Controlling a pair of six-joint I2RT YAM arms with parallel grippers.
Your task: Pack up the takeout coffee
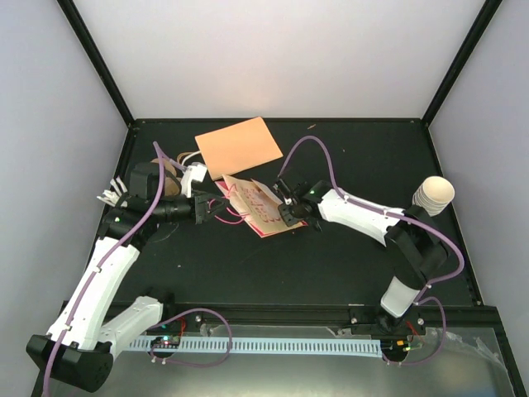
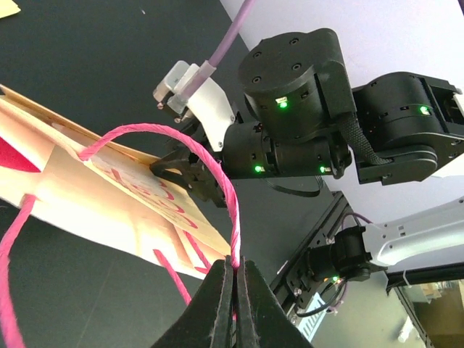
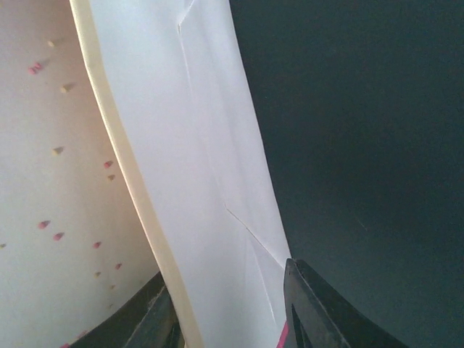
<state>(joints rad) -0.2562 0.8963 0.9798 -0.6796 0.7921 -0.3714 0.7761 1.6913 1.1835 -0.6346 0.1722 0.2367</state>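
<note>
The takeout coffee, a stack of nested cream cups, sits at the table's far right, beside the right arm's elbow and away from both grippers. A cream paper bag with pink print lies on its side mid-table. My left gripper is shut on the bag's pink cord handle, left of the bag. My right gripper is at the bag's right end. One finger is inside the mouth and one finger outside, open around the folded side wall.
An orange flat sheet lies behind the bag. A brown moulded piece and a bundle of white sticks sit at the left, by the left arm. Black frame posts and pale walls ring the table.
</note>
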